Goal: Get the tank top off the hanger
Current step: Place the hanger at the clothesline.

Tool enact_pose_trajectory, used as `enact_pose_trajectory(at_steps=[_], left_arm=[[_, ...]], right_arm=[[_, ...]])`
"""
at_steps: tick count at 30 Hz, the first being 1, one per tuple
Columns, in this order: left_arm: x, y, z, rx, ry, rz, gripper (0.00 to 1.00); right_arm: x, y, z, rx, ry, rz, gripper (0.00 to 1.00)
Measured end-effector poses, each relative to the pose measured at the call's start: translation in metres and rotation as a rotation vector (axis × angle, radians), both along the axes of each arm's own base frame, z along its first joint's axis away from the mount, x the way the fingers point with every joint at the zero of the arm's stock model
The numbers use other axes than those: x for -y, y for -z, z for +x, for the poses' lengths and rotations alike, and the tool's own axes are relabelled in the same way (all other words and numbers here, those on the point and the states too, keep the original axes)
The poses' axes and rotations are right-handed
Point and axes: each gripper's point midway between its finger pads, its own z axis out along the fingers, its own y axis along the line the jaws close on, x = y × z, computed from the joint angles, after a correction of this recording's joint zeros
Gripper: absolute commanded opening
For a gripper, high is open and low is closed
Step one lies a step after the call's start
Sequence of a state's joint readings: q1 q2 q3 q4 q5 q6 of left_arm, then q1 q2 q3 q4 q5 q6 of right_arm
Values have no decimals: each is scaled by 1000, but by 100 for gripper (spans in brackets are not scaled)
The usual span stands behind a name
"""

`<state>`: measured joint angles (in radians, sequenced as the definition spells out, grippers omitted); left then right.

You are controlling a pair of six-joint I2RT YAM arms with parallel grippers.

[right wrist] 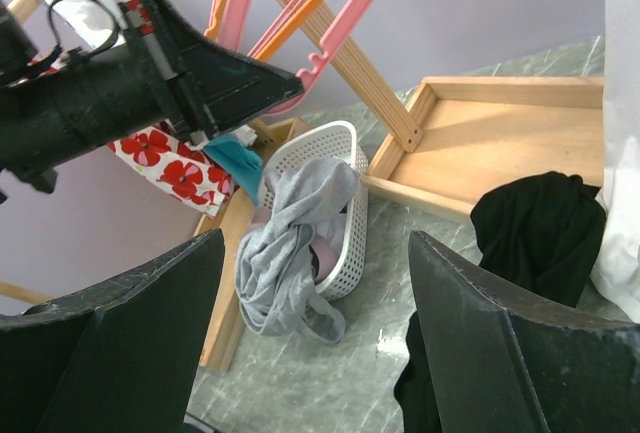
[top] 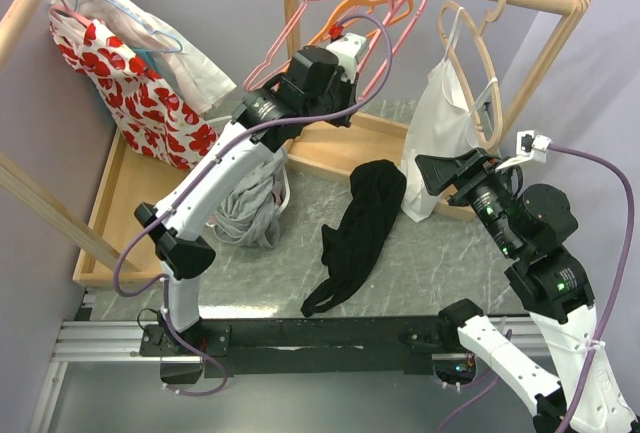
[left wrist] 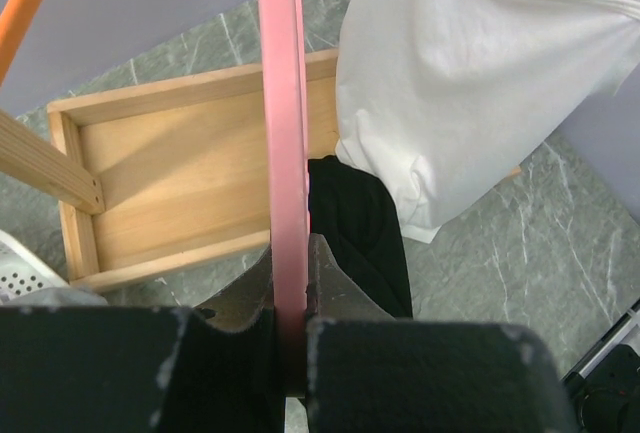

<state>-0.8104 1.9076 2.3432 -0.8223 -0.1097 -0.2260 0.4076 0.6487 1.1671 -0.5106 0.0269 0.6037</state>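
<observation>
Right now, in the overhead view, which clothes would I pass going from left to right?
Red-flowered garment → heap of grey clothes → black top, lying flat → white top, hanging up.

Two arms (top: 215, 178), one basket (right wrist: 352, 215), one beige hanger (top: 480, 58)

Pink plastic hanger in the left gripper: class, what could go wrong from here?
1. The left gripper is shut on the pink plastic hanger, crowded beside an orange hanger; pulling may tangle them.
2. The open right gripper sits close to the hanging white garment and might snag it.
</observation>
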Motion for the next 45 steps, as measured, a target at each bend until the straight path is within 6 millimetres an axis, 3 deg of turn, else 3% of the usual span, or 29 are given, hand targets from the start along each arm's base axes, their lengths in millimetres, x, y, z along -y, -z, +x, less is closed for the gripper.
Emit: enact_pose_trajectory(at_steps=[8, 11, 12, 15, 20, 27, 32, 38, 41, 45], left_arm=[[6, 11, 13, -17, 5, -1, 2], [6, 11, 13, -19, 8, -5, 20], [7, 11, 14, -19, 8, -6, 34], [7, 17, 14, -21, 7, -6, 62], [1, 38, 7, -62, -2, 10, 71], [-21, 17, -11, -1, -16, -50, 87], [-49, -17, -36, 86, -32, -149, 88], [-69, -49, -66, 185, -2, -273, 90], [-59, -52, -82, 199, 68, -301, 89], [-22, -39, -109, 183, 202, -283, 89]], right_arm=[[2, -1, -1, 6, 9, 1, 82], [2, -1, -1, 8, 10, -1, 82], [3, -1, -1, 8, 10, -1, 82], [4, -2, -2, 11, 15, 0, 82], [12, -7, -5, 36, 45, -6, 82], [31, -44, -23, 149, 99, -8, 82], [60, -70, -34, 226, 221, -15, 82], [92, -74, -24, 208, 410, -67, 82], [102, -75, -8, 172, 498, -112, 82], [103, -63, 18, 111, 550, -203, 83]])
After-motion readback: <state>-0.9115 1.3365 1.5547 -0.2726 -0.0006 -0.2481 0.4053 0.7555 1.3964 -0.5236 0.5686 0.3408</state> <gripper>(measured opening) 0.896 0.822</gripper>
